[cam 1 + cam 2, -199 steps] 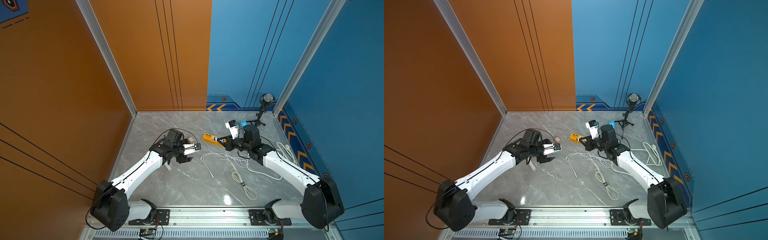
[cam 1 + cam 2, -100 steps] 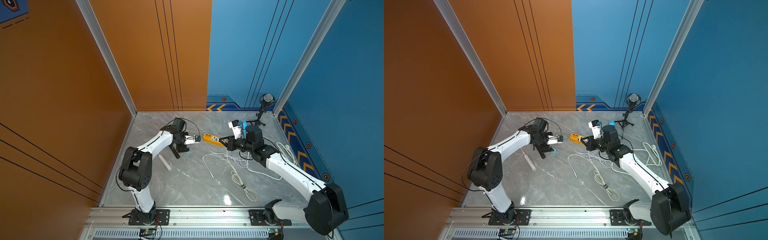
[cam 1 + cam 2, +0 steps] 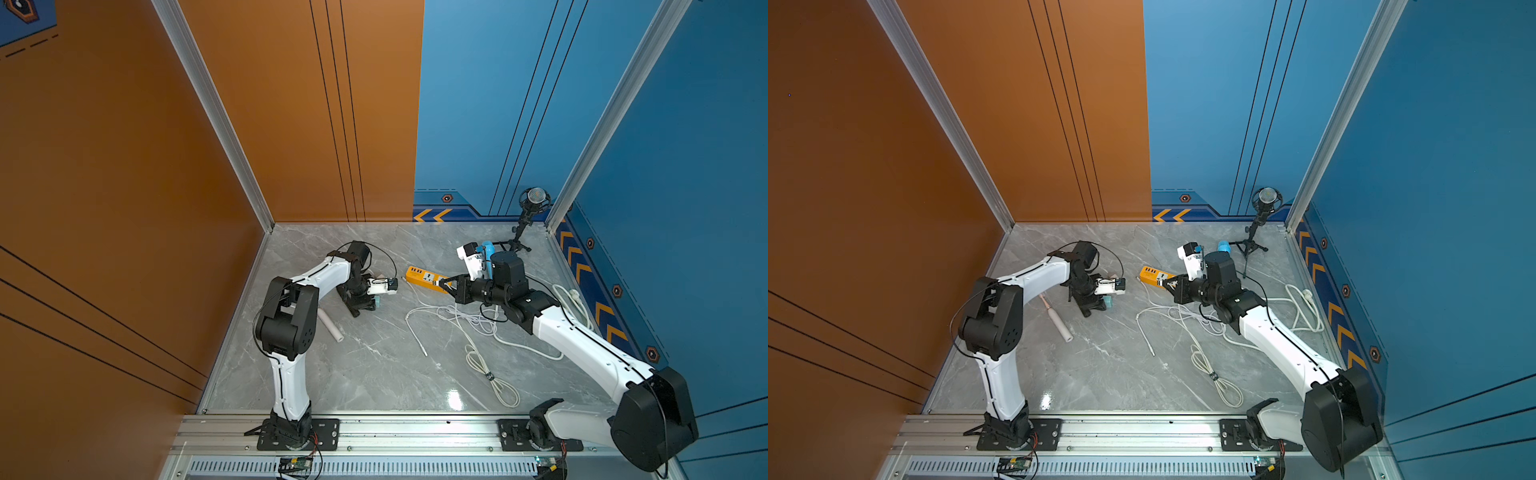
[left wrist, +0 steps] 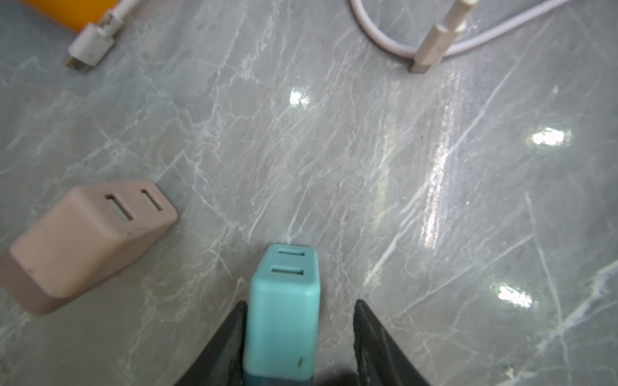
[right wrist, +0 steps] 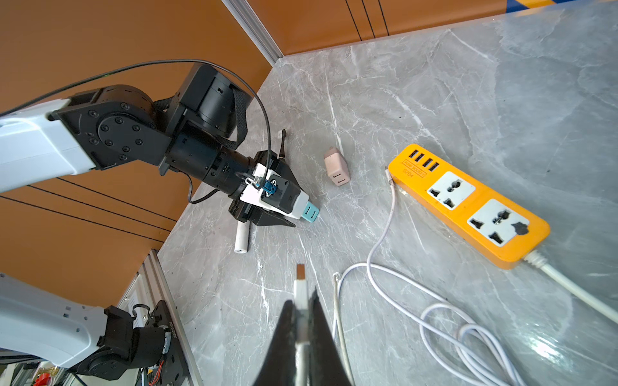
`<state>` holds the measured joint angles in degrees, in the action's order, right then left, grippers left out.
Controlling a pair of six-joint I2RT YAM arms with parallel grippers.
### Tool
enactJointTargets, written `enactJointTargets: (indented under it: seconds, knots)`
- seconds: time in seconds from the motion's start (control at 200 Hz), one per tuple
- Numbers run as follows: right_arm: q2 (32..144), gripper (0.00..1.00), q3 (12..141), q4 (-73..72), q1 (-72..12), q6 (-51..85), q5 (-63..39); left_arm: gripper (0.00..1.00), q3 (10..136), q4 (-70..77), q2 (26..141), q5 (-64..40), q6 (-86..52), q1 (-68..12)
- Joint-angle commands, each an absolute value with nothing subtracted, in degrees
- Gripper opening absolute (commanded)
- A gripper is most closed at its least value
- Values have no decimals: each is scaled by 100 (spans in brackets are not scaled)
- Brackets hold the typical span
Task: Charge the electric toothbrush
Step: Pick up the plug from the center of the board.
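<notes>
In both top views the white cylindrical electric toothbrush lies flat on the grey marble tabletop, close to the left arm and well apart from the orange power strip.

In the left wrist view the left gripper is spread around a teal plastic charger block. One finger touches it and the other stands apart. A pink charger block lies nearby.

In the right wrist view the right gripper is pressed together, pinching the USB plug of a white cable.
</notes>
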<state>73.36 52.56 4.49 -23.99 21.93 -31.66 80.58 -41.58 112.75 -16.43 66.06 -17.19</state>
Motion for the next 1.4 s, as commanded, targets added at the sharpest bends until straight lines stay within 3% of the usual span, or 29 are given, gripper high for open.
enactJointTargets:
  seconds: [0.0, 0.18, 0.305, 0.365, 0.49, 0.606, 0.826, 1.096, 1.396]
  knots:
    - [7301, 0, 5416, 589, -2387, 2140, -3162, 43, 8206, -4359, 11331, -1983, 6515, -1687]
    - [7277, 0, 5388, 606, -2397, 2167, -3140, 30, 8214, -4351, 11423, -2106, 6394, -1679]
    - [7251, 0, 5350, 605, -2382, 2276, -3031, 27, 8277, -4342, 11533, -2037, 6302, -1678]
    - [7260, 0, 5369, 630, -2356, 2380, -3015, 27, 8313, -4337, 11574, -1981, 6251, -1677]
    - [7285, 0, 5389, 672, -2338, 2452, -3041, 39, 8306, -4340, 11600, -1941, 6208, -1687]
    - [7269, 0, 5374, 668, -2338, 2470, -3050, 39, 8316, -4325, 11615, -1962, 6174, -1679]
    - [7224, 0, 5361, 675, -2338, 2509, -2974, 21, 8420, -4333, 11578, -2193, 6000, -1677]
    - [7849, 0, 5861, 639, -2162, 3366, -3551, 18, 8826, -4264, 10015, -3103, 5144, -1906]
    - [8264, 0, 6476, 112, -2429, 3985, -4473, 14, 8113, -3605, 8706, -2868, 5425, -2555]
